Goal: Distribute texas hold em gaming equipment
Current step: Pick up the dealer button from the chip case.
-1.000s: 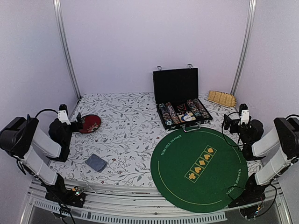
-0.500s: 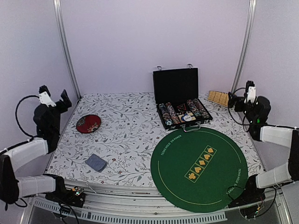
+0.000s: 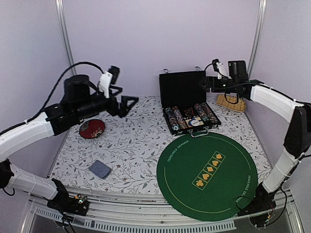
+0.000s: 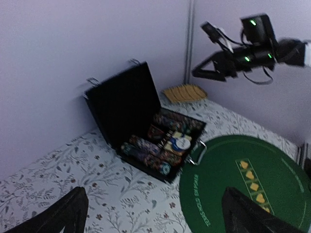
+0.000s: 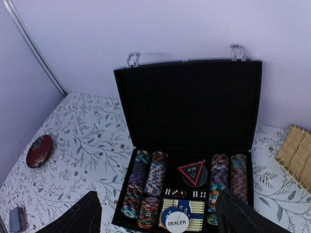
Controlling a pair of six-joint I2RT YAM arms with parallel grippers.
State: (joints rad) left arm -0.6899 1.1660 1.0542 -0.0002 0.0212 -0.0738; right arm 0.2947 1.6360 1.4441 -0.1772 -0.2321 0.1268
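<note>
An open black case (image 3: 188,104) stands at the back of the table. It holds rows of striped poker chips (image 5: 146,187), dice, a card pack and a white DEALER disc (image 5: 177,222). A blue-grey deck of cards (image 3: 100,169) lies at the front left. My right gripper (image 3: 206,83) hovers high by the case lid. It is open, and in the right wrist view (image 5: 156,206) its dark fingers (image 5: 80,216) frame the chips far below with nothing between them. My left gripper (image 3: 125,105) is open in the air left of the case, empty in the left wrist view (image 4: 155,218).
A round green poker mat (image 3: 206,170) covers the front right, touching the case's handle. A red round dish (image 3: 92,128) sits at the left. A woven tan piece (image 3: 231,102) leans at the back right corner. Walls and two metal posts close off the back.
Both arms have risen from folded poses at the table's sides. The left has swung in toward the middle, the right up and back beside the case lid. Nothing on the table has moved.
</note>
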